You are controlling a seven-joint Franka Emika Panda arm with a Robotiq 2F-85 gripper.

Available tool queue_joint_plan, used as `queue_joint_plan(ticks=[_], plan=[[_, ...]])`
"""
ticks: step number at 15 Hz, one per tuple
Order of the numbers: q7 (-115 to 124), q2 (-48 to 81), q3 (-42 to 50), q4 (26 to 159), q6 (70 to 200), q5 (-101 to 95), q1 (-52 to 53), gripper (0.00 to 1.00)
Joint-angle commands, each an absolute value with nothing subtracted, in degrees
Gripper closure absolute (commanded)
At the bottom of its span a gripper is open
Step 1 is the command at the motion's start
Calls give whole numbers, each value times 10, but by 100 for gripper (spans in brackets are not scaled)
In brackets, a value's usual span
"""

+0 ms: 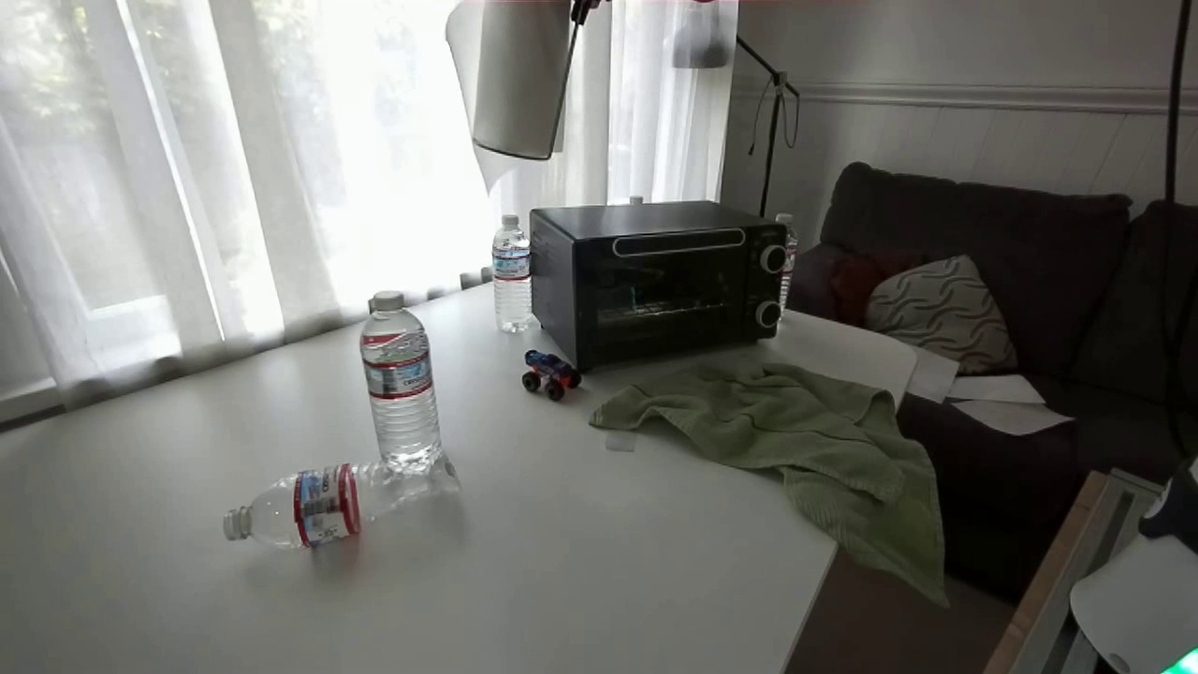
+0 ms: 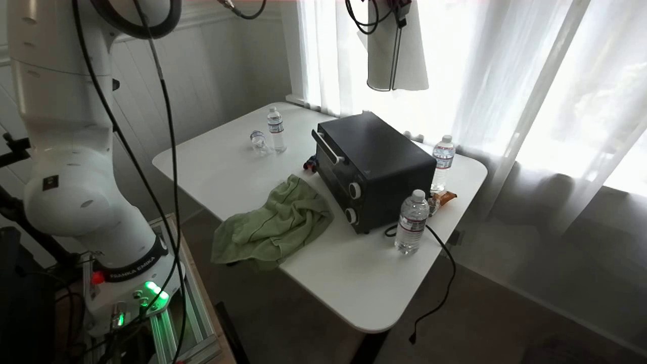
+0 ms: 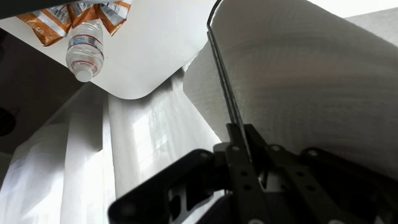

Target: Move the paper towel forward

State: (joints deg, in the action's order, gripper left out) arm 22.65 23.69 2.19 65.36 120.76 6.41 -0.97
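The paper towel is a large white roll. It hangs in the air above the table in both exterior views (image 1: pixel 519 89) (image 2: pixel 412 60) and fills the right side of the wrist view (image 3: pixel 298 77). A thin dark metal rod (image 3: pixel 224 77) runs along its side. My gripper (image 3: pixel 238 129) is shut on this rod in the wrist view, with the roll beside the fingers. In both exterior views only the gripper's tips (image 1: pixel 582 11) (image 2: pixel 402 15) show at the top edge, and the rod and roll hang below them.
A black toaster oven (image 1: pixel 655 281) (image 2: pixel 376 146) stands on the white table (image 1: pixel 562 562) below the roll. Water bottles (image 1: pixel 401 384) (image 2: pixel 412 222) stand around it, and one bottle (image 1: pixel 323 505) lies flat. A green cloth (image 2: pixel 278 217), a toy truck (image 1: pixel 550 374), orange snack bags (image 3: pixel 46 28) and curtains (image 3: pixel 149 133) are nearby.
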Motion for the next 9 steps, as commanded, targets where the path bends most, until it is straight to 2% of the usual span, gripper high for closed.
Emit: queue_joint_plan(ticks=[1,9], plan=[[223,134,16,755,1213,47,17,98],[260,-12,-17,954,1235,-15,101,98]])
